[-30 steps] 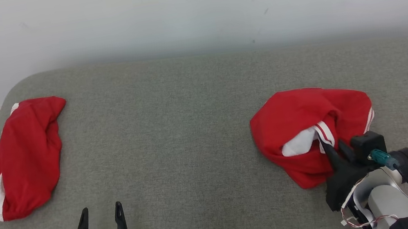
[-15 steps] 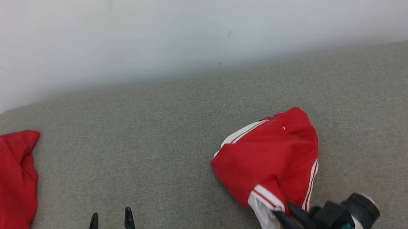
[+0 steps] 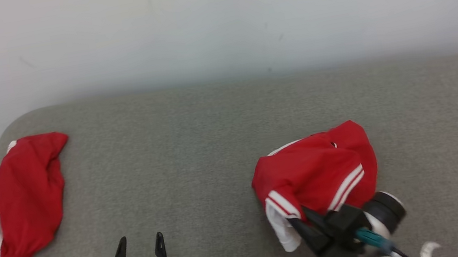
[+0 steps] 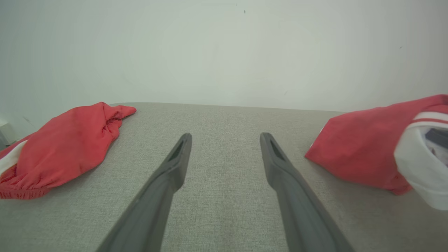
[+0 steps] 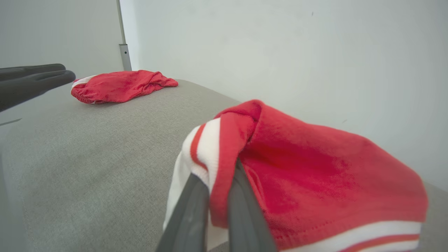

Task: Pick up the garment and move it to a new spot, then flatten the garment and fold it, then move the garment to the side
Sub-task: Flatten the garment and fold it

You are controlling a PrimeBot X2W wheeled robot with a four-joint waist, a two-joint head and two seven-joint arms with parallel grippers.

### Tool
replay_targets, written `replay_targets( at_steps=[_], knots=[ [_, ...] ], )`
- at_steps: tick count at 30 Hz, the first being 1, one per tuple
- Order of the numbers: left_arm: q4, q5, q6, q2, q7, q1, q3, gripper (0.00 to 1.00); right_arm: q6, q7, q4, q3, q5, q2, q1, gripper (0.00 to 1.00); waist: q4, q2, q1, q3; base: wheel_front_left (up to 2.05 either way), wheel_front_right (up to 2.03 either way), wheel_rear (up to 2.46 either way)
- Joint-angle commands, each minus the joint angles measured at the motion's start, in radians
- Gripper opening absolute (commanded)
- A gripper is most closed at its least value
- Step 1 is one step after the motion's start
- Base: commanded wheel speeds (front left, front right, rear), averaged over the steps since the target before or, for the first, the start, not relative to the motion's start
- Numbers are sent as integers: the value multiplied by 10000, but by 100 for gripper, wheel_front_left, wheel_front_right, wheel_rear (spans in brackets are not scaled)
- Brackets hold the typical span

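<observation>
A red garment point(image 3: 317, 169) with white stripes lies bunched at the right of the grey padded surface point(image 3: 196, 152). My right gripper point(image 3: 307, 220) is shut on its striped hem at the near side, and the white lining hangs beside the fingers. In the right wrist view the garment point(image 5: 315, 168) drapes over that gripper point(image 5: 213, 190), pinched between the two fingers. My left gripper point(image 3: 139, 243) stands open and empty over bare surface at the lower left. In the left wrist view it point(image 4: 225, 138) points between the held garment point(image 4: 360, 147) and another one.
A second red garment point(image 3: 22, 200) with white trim lies crumpled at the surface's far left corner; it is also in the left wrist view point(image 4: 66, 147) and the right wrist view point(image 5: 119, 85). A pale wall point(image 3: 211, 20) rises behind. Open grey surface spans the middle.
The head camera has shifted. My right gripper has drawn the held garment leftward and toward me, turning the cloth so its striped hem faces up. The left gripper stays open.
</observation>
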Motion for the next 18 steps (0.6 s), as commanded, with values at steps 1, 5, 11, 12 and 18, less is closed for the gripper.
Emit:
replay_targets(
  at_steps=[1, 5, 11, 12, 18],
  knots=[
    [79, 74, -72, -104, -33, -132, -111, 100, -22, 53, 432, 398, -27, 261, -573, 0, 513, 0, 1, 36, 0, 0, 0],
    [259, 127, -162, -269, -32, -291, -305, 100, -22, -45, 1931, 1150, 243, 777, -1755, 0, 1016, 0, 1, 170, 0, 0, 0],
    [449, 179, -256, -440, -34, -455, -481, 100, -22, -356, 3999, 1859, 715, 1247, -2640, 100, 1492, 0, 1, 249, 0, 0, 0],
    [475, 180, -254, -450, -34, -453, -474, 100, -22, -426, 4297, 1927, 826, 1313, -2737, 100, 1508, 0, 1, 245, 0, 0, 0],
    [485, 116, -133, -341, -34, -224, -197, 100, -22, -798, 4429, 1799, 1387, 1444, -2934, 100, 1176, 0, 1, 75, 0, 0, 0]
  ],
)
